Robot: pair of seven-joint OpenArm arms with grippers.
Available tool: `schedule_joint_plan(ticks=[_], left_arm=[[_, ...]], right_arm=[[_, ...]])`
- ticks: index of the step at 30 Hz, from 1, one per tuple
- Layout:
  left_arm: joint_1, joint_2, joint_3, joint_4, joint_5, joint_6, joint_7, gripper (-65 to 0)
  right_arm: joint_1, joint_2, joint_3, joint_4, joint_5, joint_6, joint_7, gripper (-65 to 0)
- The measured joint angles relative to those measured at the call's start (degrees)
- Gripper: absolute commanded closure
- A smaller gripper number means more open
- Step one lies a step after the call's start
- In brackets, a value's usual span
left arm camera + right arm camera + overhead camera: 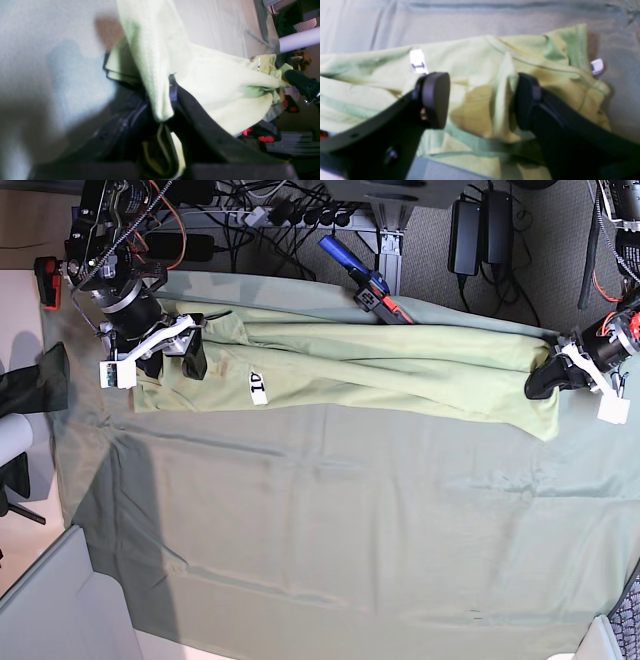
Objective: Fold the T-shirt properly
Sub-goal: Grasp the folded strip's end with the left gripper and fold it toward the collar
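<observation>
T-shirt [225, 82] hem clamped — left pincer [162, 105]; right pincer [480, 100] agape.

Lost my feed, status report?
Left pincer shut on pale yellow-green cotton T-shirt. Right pincer open, straddling a raised fold at the collar end. Nothing in the way.

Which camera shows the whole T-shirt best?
The base view: the T-shirt lies stretched between both grippers. The left wrist view shows the held end up close and the rest stretching away, the right wrist view only the blurred neck end.
</observation>
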Motion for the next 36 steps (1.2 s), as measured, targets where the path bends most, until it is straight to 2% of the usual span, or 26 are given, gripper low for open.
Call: schedule_joint_plan(ticks=[6, 11, 13, 17, 21, 24, 26, 29, 30, 32, 36], left_arm=[[-8.7, 0.0, 0.2, -0.1, 4.4, 0.1, 0.1, 0.0], [-14.8, 0.0, 0.2, -0.1, 13.6, 0.0, -4.8, 0.0], [-16.6, -0.1, 0.2, -0.6, 15.3, 0.0, -5.3, 0.0], [-21.0, -0.4, 0.2, -4.9, 16.5, 0.0, -6.9, 0.0], [-25.0, -1.7, 1.2, -12.7, 20.7, 0.0, -9.0, 0.0], [-26.9, -3.4, 1.6, -15.1, 20.3, 0.0, -9.0, 0.0], [-27.1, -4.9, 1.6, -14.6, 17.7, 0.0, -8.6, 0.0], [-26.9, -5.6, 1.3, -12.1, 11.6, 0.1, -0.6, 0.0], [-26.6, -5.4, 1.3, -11.0, 8.7, 0.1, 1.9, 0.0], [-25.2, -4.3, 1.4, -7.5, 5.9, 0.1, 2.8, 0.0], [-21.3, -0.1, 2.5, -0.4, 6.2, 0.1, 3.0, 0.0]], right_arm=[[0.0, 0.0, 0.0, 0.0, -2.4, 0.0, 0.4, -39.9], [0.1, 0.0, 1.3, 0.0, -2.4, 0.0, 1.5, -39.9], [0.2, 0.0, 2.3, 0.0, -1.6, 0.0, 1.4, -39.9], [0.2, 0.0, 5.2, 0.0, 0.7, 0.0, 1.5, -39.9], [0.2, 0.0, 8.3, 0.0, 1.3, 0.0, 1.5, -39.9], [0.2, 0.0, 9.5, 0.0, 2.6, 0.0, 1.5, -39.9], [0.2, 0.0, 9.5, 0.0, 2.7, 0.0, 1.5, -39.9], [0.2, 0.0, 9.5, 0.0, 2.8, 0.0, 1.5, -39.9], [0.2, -0.1, 9.5, 0.0, 2.9, 0.0, 1.5, -39.9], [0.2, -0.1, 9.5, 0.0, 2.9, 0.0, 1.5, -39.9], [0.1, -0.1, 9.5, 0.0, 3.0, 0.0, 1.5, -39.9]])
